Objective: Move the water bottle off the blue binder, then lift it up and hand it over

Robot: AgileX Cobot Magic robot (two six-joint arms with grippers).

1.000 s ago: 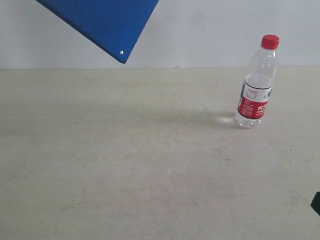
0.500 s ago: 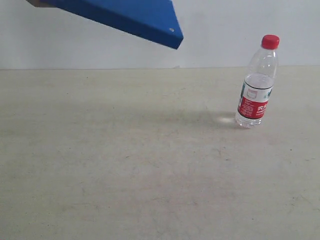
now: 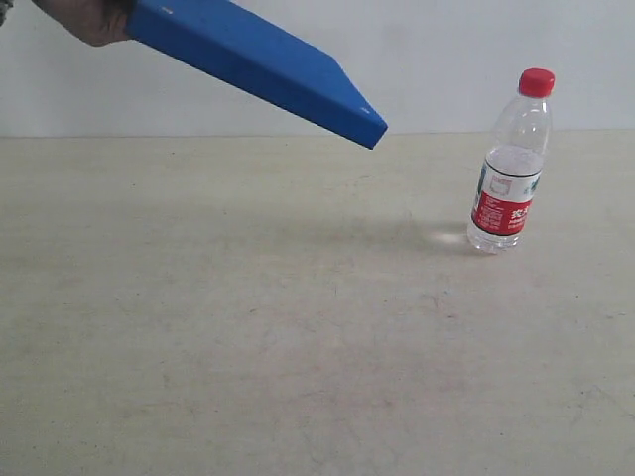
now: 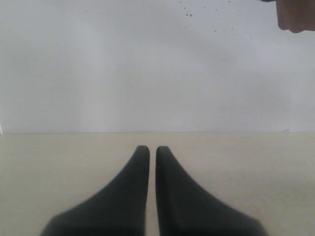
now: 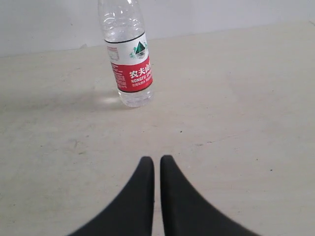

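Water bottle: You see the water bottle [image 3: 508, 169] upright on the table [image 3: 248, 347], near the far edge and toward the right side. It has a red cap [image 3: 537, 82], and nothing touches it.
Blue binder: The blue binder [image 3: 253, 59] is not on the table. It hangs tilted in the air over the far left part, low corner toward the middle of the far edge. A person [image 3: 89, 20] grips its high end at the border of the exterior view.
Left hand: The fingers of the left hand [image 4: 152, 152] nearly meet, with only a thin slit between them. It has hold of nothing and looks over bare table toward the wall.
Right hand: The right hand [image 5: 156, 162] is closed to the same thin slit and holds nothing. The bottle stands ahead of it, well apart.
Done: The bottle is off the binder and well apart from it, so I judge the first step finished.
Left to do: No robot hand has the binder, only the person. I cannot tell if the handing over is finished, so you should treat the lift and the handover as open.
Writing: On the label [image 5: 135, 69] you can read "农夫山" in white on red, then "NONGFU SP" below, the rest turning round the bottle. Above is a green mountain logo. The small print beside it is too fine to read.
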